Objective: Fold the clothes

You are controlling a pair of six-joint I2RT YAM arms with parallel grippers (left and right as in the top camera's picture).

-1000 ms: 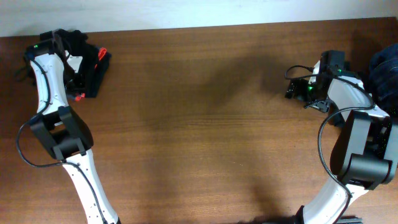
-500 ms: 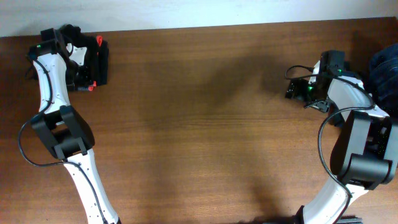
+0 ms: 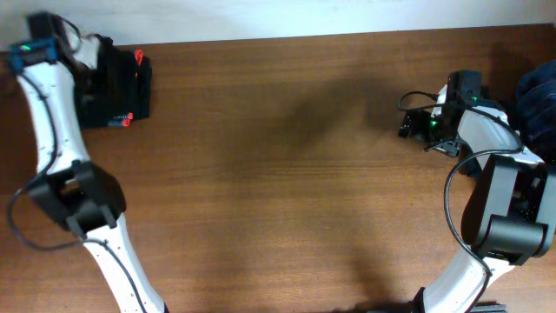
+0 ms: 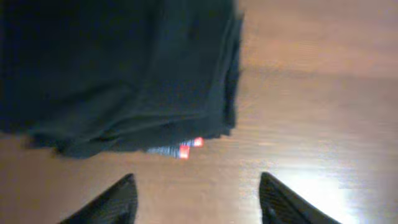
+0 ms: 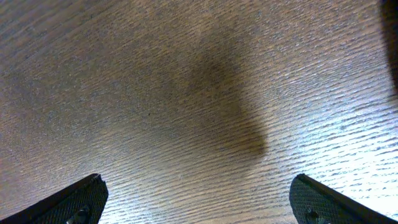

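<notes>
The black clothes pile (image 4: 124,74) is soft and floppy; grab its edge; left gripper (image 4: 198,190) and right gripper (image 5: 198,190) gape empty.

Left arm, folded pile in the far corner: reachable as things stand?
Probably yes. The left pincer hangs open just short of the folded pile, with only a strip of table between it and the fabric edge; nothing seems to block it.

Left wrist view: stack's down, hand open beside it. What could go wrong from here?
1. The left hand hangs open near the folded clothes; a loose layer with a red tag sticks out and could snag.
2. Overhead, the clothes lie near the far edge of the table; a nudge might push them off.
</notes>
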